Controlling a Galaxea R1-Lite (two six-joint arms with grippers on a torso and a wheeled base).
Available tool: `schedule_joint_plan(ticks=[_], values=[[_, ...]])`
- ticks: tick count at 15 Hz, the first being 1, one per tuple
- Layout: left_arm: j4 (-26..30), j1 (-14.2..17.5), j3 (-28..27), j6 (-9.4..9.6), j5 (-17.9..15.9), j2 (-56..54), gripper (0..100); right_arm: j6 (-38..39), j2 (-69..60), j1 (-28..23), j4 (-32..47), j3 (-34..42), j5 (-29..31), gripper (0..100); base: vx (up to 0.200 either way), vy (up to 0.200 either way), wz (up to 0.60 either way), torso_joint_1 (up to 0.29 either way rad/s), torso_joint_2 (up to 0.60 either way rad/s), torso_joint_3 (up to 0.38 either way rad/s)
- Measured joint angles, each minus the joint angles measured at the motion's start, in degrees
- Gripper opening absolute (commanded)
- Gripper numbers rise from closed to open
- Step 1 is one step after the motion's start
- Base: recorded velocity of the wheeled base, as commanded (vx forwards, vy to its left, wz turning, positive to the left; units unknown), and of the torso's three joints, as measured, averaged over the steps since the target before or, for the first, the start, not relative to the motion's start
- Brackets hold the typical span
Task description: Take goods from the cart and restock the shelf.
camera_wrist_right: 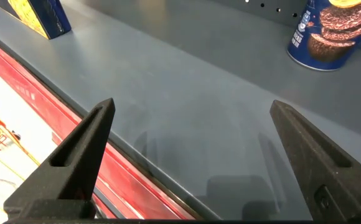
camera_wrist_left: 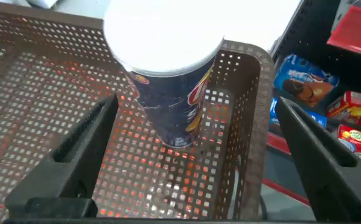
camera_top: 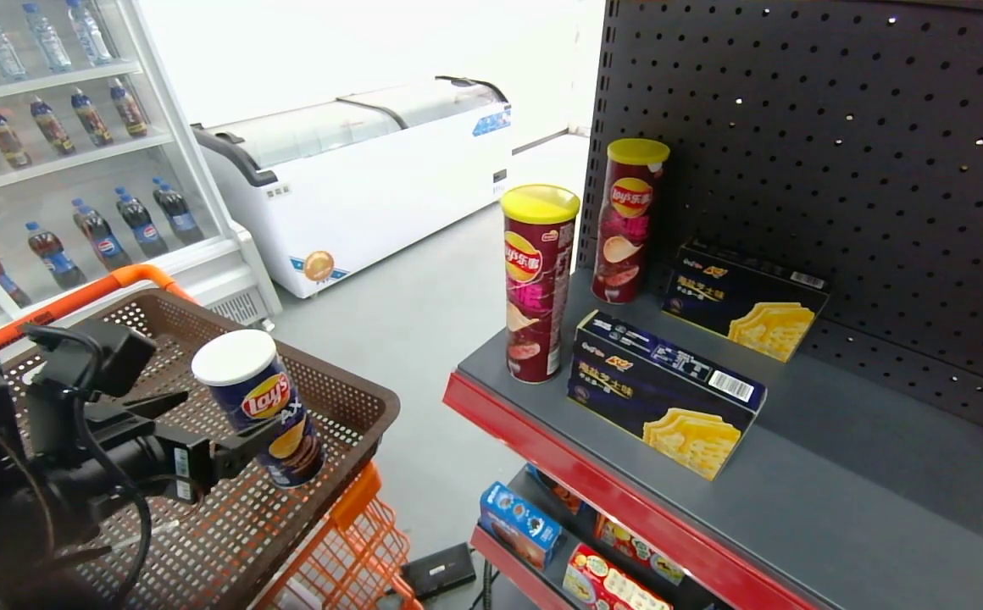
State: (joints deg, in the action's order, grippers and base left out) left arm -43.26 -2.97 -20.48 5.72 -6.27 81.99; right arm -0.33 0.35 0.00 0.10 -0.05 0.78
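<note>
Chips can (camera_top: 258, 407), within left gripper (camera_top: 233, 410) (fingers apart)

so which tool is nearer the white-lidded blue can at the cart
Left. The left tool is open right at the white-lidded blue can over the cart basket; the right tool hangs open above the grey shelf.

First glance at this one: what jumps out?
A blue chip can with a white lid stands between the left gripper's open fingers, inside the brown cart basket. On the grey shelf, two maroon chip cans with yellow lids stand upright beside two dark cracker boxes.
</note>
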Motion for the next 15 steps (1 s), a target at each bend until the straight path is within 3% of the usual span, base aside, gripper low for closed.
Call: schedule_joint_plan(ticks=[7, 14, 15], values=[[-18.42, -0.11, -0.07, -0.35, 0.04, 17.32, 100, -0.02, 0.0, 0.0, 0.0, 0.02, 0.0, 100, 0.0, 0.0, 0.0, 0.0, 0.0, 0.0], [-21.38, 0.0, -5.47, -0.28, 0.04, 25.36, 100, -0.05, 0.0, 0.0, 0.01, 0.05, 0.01, 100, 0.0, 0.0, 0.0, 0.0, 0.0, 0.0], [-21.85, -0.05, -5.81, -0.28, 0.04, 25.78, 0, -0.02, 0.0, 0.0, 0.01, 0.05, 0.0, 100, 0.0, 0.0, 0.0, 0.0, 0.0, 0.0]])
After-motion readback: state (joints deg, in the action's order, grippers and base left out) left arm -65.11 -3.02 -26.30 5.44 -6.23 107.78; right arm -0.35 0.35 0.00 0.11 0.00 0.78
